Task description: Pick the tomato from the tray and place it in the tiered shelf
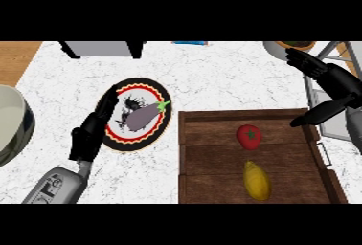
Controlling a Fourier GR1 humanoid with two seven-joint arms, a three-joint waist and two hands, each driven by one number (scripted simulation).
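A red tomato (pixel 249 136) with a green stem lies in the upper part of the wooden tray (pixel 212 162), at the lower right. Below it in the same tray lies a yellow fruit (pixel 256 180). My right hand (pixel 332 81) hovers open above the tray's far right corner, fingers spread and thumb pointing down-left toward the tray rim; it holds nothing. The metal frame of the tiered shelf (pixel 338 53) shows at the right edge, partly hidden behind that hand. My left hand (pixel 88 136) rests open beside the plate's left edge.
A black, red and white plate (pixel 136 139) holds a purple eggplant (pixel 141 116). A pale round pot (pixel 10 124) sits at the left edge. A grey appliance (pixel 102 49) stands at the back, and a bowl (pixel 286 48) at the back right.
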